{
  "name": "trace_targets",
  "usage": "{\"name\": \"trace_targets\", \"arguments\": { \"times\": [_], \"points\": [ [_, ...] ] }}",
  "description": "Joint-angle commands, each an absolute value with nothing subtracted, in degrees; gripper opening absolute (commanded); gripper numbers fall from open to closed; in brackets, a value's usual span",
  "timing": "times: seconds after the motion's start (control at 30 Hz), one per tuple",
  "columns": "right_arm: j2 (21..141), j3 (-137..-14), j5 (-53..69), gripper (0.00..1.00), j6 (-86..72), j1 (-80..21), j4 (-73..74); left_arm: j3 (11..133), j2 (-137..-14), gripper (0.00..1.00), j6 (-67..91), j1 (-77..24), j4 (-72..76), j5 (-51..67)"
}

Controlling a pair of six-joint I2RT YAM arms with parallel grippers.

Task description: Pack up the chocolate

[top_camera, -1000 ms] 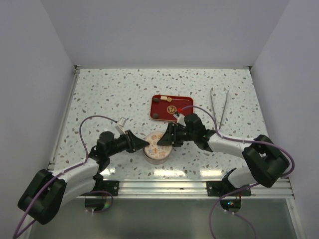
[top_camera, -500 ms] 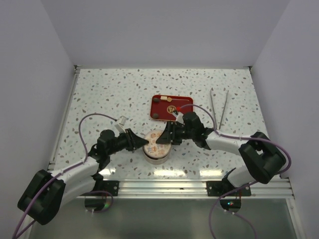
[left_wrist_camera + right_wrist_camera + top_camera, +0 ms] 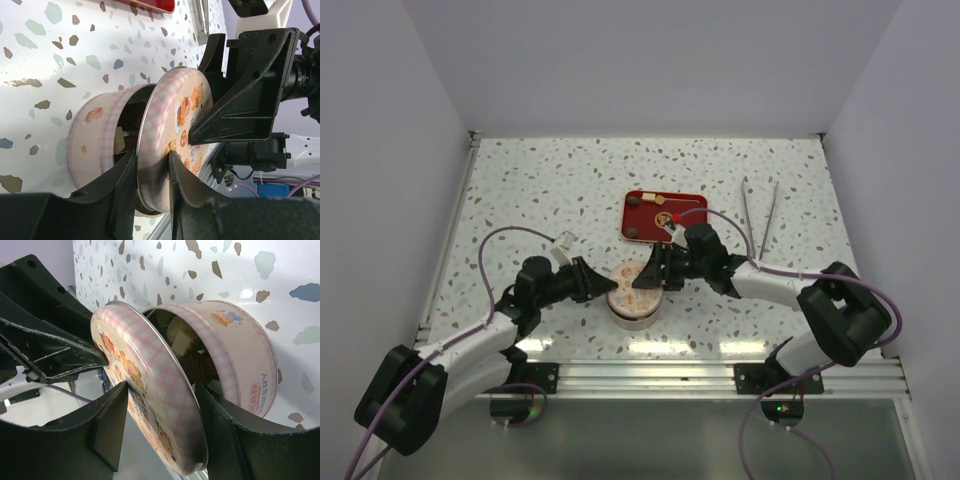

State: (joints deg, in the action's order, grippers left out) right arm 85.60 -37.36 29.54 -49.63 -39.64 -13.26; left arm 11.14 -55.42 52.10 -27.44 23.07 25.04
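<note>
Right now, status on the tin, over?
Left gripper pinching lid at its rim; right gripper straddling lid, grip unclear. Lid tilted on tin, not seated; chocolate visible inside. Nothing seen in the way.

Speckled table (image 3: pixel 540 190) (terrazzo pattern), red tray (image 3: pixel 650 220) at centre, round tin (image 3: pixel 630 316) nearer, metal tongs (image 3: pixel 752 215) at right
</note>
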Motion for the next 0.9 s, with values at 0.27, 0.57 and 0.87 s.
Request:
{"name": "trace_targets", "arguments": {
  "times": [0.27, 0.57, 0.87],
  "points": [
    [82.88, -39.46, 28.83, 0.57, -47.81, -40.87, -2.29, 13.18, -52.38, 0.25, 49.66, -28.48, 13.36, 22.41],
    [82.35, -39.11, 28.57, 0.57, -47.9, -41.04, -1.93, 13.27, -52.47, 0.24, 49.75, -28.65, 12.66, 22.32],
    [81.83, -39.73, 28.74, 0.57, -48.08, -41.13, -1.58, 15.21, -51.06, 0.23, 50.36, -28.74, 10.81, 22.41]
  ]
}}
